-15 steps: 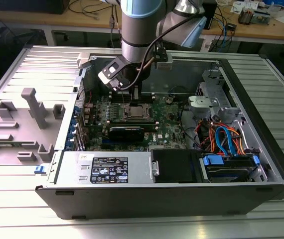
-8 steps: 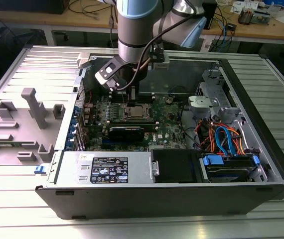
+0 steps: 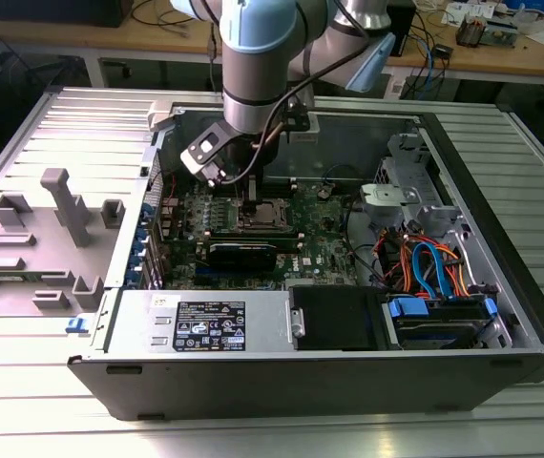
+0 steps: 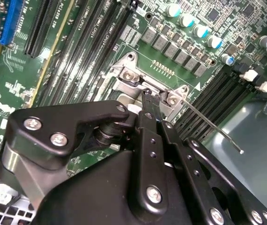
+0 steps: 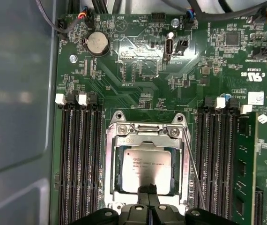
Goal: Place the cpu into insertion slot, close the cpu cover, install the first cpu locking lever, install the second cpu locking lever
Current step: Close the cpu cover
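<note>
The small flat square chip with the dull silver top [image 5: 145, 168] lies in the square socket with the silvery rim [image 5: 108, 168]. The socket is on the green board inside the open black computer box [image 3: 501, 315]. The thin silvery metal frame with the big window [image 5: 147, 139] lies flat over the chip's edges.

The black tool [image 5: 148, 188] has its two tips pinched close together, with nothing between them. The tips sit at the frame's edge, right by the chip. I cannot tell if they touch it.

A thin silver wire lever [image 4: 213, 129] sticks up beside the socket, not locked. I think the job now is pressing the frame down. To do it well, push straight down and gently, keep off the chip's top, and don't bump the wire.
</note>
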`<state>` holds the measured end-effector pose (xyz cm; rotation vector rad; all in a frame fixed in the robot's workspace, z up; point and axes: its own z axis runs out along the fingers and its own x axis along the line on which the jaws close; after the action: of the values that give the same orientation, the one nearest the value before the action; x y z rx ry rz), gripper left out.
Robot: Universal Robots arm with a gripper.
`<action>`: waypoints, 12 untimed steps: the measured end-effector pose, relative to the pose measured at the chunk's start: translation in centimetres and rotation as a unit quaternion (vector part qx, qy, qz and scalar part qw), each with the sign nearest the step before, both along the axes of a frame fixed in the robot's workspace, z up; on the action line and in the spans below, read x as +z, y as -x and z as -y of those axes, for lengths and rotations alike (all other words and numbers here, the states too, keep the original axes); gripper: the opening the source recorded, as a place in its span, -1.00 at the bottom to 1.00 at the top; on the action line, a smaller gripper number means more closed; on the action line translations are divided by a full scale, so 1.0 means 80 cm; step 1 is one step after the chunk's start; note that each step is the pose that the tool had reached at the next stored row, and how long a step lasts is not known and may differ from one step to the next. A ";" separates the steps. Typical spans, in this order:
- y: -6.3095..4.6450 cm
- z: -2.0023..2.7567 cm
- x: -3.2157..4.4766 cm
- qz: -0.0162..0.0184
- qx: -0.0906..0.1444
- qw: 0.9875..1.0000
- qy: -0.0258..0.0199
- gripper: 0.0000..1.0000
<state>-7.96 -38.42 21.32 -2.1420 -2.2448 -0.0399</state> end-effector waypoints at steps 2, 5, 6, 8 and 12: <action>0.000 0.0000 0.0002 0.000 0.000 1.000 0.001 -0.79; -0.001 0.0000 0.0005 0.000 0.000 1.000 0.001 -0.79; -0.003 0.0000 0.0005 0.000 0.000 1.000 0.001 -0.79; -0.008 0.0000 0.0005 0.000 0.000 1.000 0.001 -0.79; -0.018 0.0000 0.0004 0.000 0.000 1.000 0.001 -0.79</action>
<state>-6.55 -38.42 21.35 -2.1434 -2.2464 -0.0382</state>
